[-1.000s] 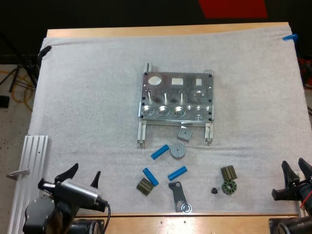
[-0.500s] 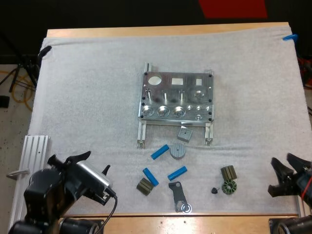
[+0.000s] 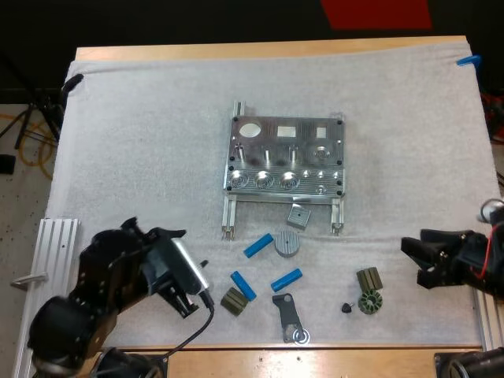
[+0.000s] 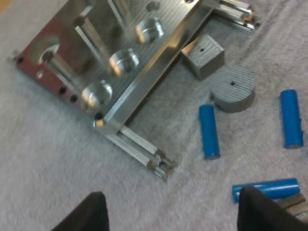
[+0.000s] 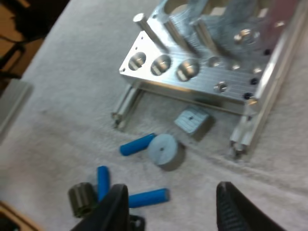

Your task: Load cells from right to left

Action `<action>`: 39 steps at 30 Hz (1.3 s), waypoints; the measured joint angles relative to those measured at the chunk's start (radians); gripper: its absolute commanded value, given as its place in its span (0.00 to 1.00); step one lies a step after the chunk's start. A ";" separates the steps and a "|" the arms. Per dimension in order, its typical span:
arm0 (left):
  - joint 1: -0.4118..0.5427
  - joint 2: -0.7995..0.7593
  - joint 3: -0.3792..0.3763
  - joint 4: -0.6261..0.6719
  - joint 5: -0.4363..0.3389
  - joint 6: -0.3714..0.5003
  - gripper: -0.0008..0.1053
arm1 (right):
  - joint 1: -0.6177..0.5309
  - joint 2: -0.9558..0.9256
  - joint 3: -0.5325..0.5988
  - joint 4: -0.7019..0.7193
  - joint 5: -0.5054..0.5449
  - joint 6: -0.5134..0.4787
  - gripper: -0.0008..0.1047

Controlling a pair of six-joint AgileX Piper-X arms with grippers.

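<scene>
From above, the white mat (image 3: 142, 142) carries the fixture (image 3: 286, 157) at its middle and the blue cylinders (image 3: 258, 246) toward its near edge, with the left gripper (image 3: 193, 272) and right gripper (image 3: 411, 261) swung in from the near corners; the left wrist view shows jaws wide beside the cylinders, and the right wrist view shows jaws wide too.

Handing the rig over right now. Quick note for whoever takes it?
Left gripper: open, empty, over the mat left of the blue cylinders.
Right gripper: open, empty, right of the toothed dark part.
Fixture: mid-mat, its three large front sockets empty.
Blue cylinders, loose in front of it: one beside the grey disc, one next to a dark block, one further right.
Done: nothing loaded.
Left: all three cells, rightmost socket first.
</scene>
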 measured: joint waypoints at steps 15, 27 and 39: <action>-0.072 0.284 -0.002 -0.183 -0.009 0.028 0.54 | 0.000 0.165 -0.015 -0.002 -0.126 0.021 0.48; -0.094 0.556 -0.002 -0.268 -0.008 0.028 0.54 | 0.000 0.185 -0.015 -0.054 -0.132 0.033 0.48; -0.219 0.770 -0.002 -0.294 -0.048 0.028 0.54 | 0.000 0.185 -0.015 -0.069 -0.134 0.047 0.48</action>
